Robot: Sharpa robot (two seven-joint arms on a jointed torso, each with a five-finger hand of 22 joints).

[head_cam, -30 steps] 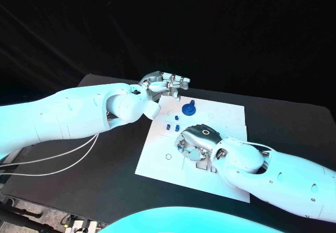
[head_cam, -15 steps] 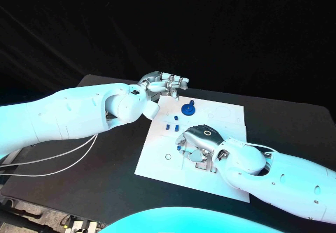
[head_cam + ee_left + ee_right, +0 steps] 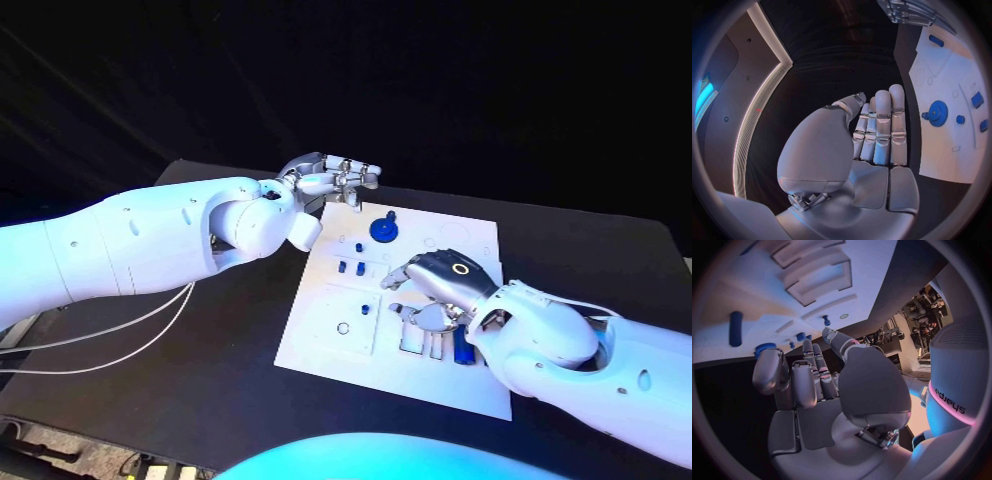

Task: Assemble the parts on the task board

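Observation:
The white task board lies in the middle of the black table. A blue gear stands near its far edge, and the left wrist view shows the gear too. Three small blue parts stand below it, another small blue part sits nearer me, and a blue bar lies beside the recessed slots. My right hand hovers over the board's middle with its fingers curled down and nothing in them. My left hand is at the board's far left corner, fingers straight and empty.
A small ring marks the board near its left edge. Black table surrounds the board on all sides. White cables trail from my left arm over the table's left side.
My right hand has shifted to the right over the board, uncovering the small blue part near the middle and the blue bar by the slots. The left hand has barely moved.

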